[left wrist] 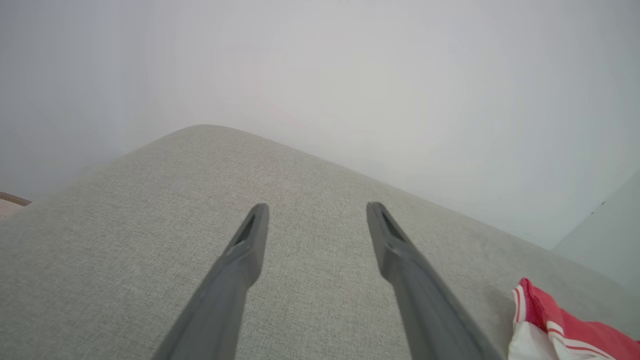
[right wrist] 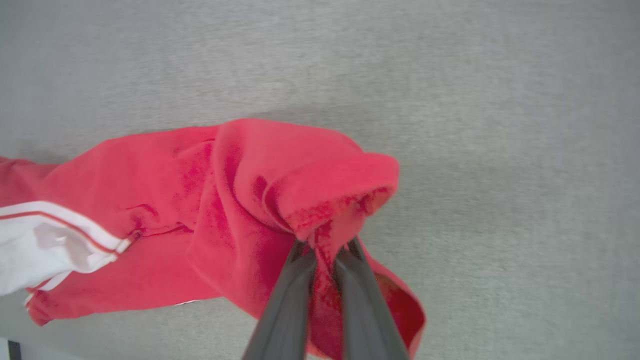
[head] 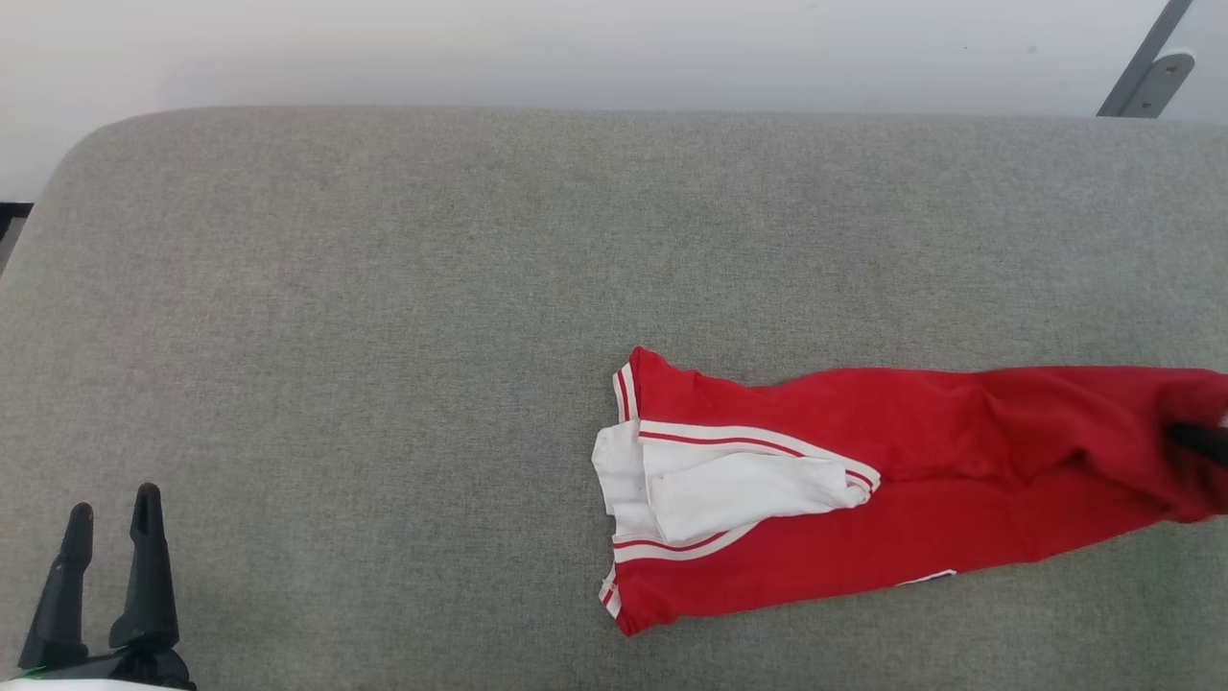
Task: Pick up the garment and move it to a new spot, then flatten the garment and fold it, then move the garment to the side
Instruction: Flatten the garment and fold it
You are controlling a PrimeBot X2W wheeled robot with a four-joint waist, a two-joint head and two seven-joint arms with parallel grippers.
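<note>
The garment (head: 863, 480), a red shirt with white sleeve ends and red-and-white striped trim, lies stretched out on the grey cushion's right half, its sleeve end pointing left. My right gripper (right wrist: 326, 246) is shut on a bunched fold of the garment (right wrist: 240, 200), and a dark finger (head: 1201, 440) of it shows at the head view's right edge. At the lower left, my left gripper (head: 113, 513) is open and holds nothing, well clear of the shirt. In the left wrist view the left gripper (left wrist: 316, 211) hovers over bare cushion, with a garment corner (left wrist: 555, 330) at the lower right.
The grey fabric cushion (head: 384, 336) has a rounded far-left corner and a pale wall behind it. A grey metal bracket (head: 1151, 77) stands at the top right. Bare cushion spreads left of and behind the shirt.
</note>
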